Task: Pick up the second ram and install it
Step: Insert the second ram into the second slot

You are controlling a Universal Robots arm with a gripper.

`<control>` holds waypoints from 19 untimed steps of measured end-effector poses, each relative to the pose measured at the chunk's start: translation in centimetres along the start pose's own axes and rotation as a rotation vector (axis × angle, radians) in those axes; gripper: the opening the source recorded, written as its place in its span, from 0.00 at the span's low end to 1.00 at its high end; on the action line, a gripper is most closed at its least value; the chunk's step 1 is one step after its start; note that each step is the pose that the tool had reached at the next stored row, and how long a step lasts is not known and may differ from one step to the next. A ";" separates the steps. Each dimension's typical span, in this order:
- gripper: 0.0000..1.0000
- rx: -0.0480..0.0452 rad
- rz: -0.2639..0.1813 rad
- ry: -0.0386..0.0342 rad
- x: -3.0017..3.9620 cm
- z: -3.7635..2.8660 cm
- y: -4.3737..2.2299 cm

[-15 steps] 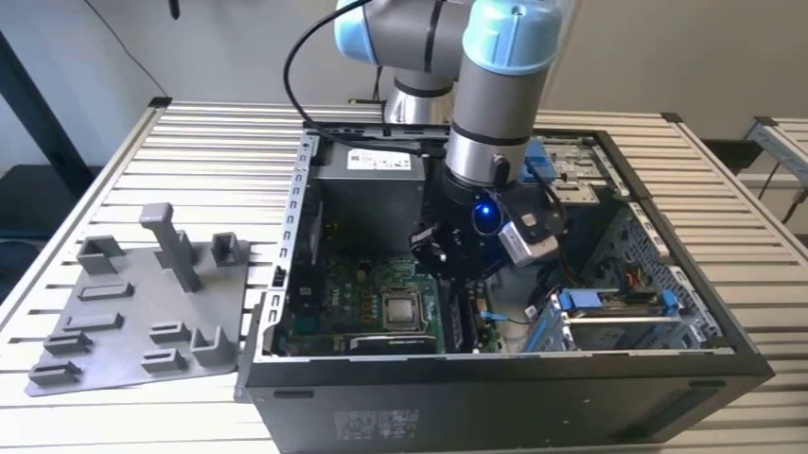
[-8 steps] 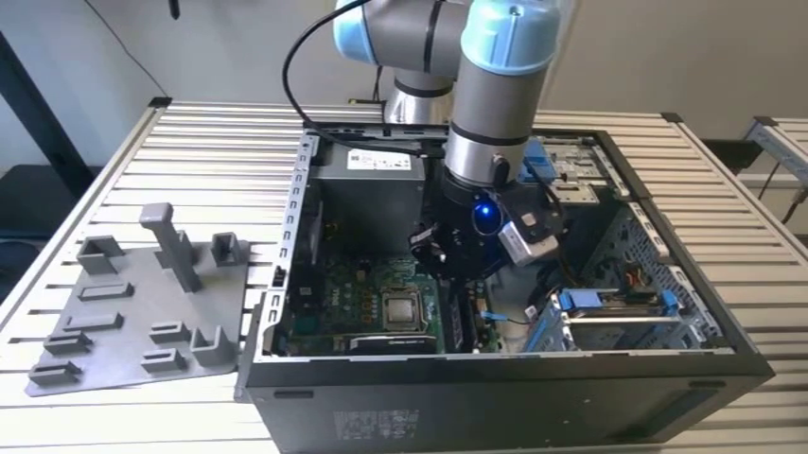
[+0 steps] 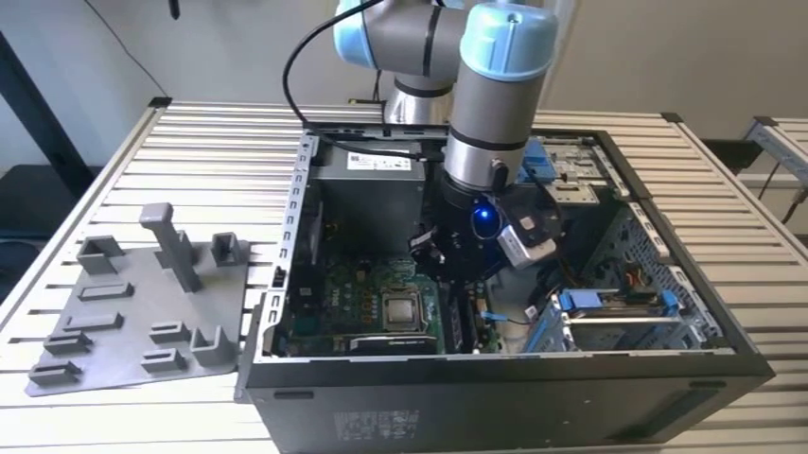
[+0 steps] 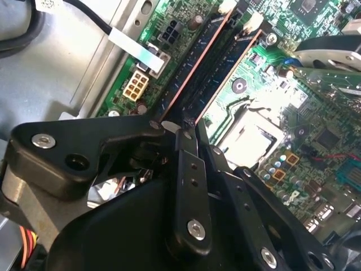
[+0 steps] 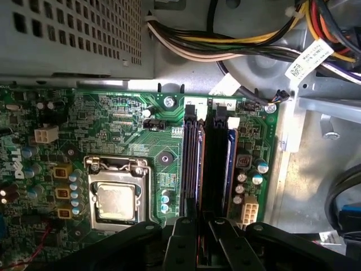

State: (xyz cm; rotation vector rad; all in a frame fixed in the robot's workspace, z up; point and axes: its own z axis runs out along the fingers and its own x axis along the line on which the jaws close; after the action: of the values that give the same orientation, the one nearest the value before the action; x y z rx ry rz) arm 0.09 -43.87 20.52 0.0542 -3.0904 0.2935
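The black multi-link tool (image 4: 189, 127) was down inside the open black computer case (image 3: 505, 369), pinching the second ram (image 4: 223, 62), a long dark circuit-board stick. That stick stood in its slot on the green motherboard (image 5: 118, 113), just beside another seated stick (image 5: 192, 158). Judging by this, installation was at the seating stage, calling for even downward pressure until the white end latches (image 4: 254, 21) closed.

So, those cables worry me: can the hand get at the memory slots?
Probably yes: the hand sits right at one end of the memory slots, and the cable bundle lies beyond them, not over them.
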 end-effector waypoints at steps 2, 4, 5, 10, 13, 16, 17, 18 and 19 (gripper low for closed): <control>0.15 0.0000 0.000 0.0000 0.00 0.00 0.01; 0.15 -0.0001 0.000 0.0000 0.00 0.01 0.01; 0.15 -0.0001 0.000 0.0000 0.00 0.01 0.01; 0.16 0.0000 0.000 -0.0002 0.00 0.01 0.00; 0.22 -0.0001 0.000 -0.0001 0.00 0.01 0.01; 0.29 0.0001 0.000 0.0018 -0.01 -0.21 -0.03; 0.29 0.0001 -0.001 0.0049 0.00 -0.49 -0.09; 0.29 0.0002 -0.001 0.0060 0.02 -0.91 -0.17; 0.29 0.0002 -0.001 0.0061 0.04 -1.35 -0.25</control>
State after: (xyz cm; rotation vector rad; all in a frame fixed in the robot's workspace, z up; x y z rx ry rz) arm 0.11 -43.87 21.89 0.0545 -3.0843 0.2933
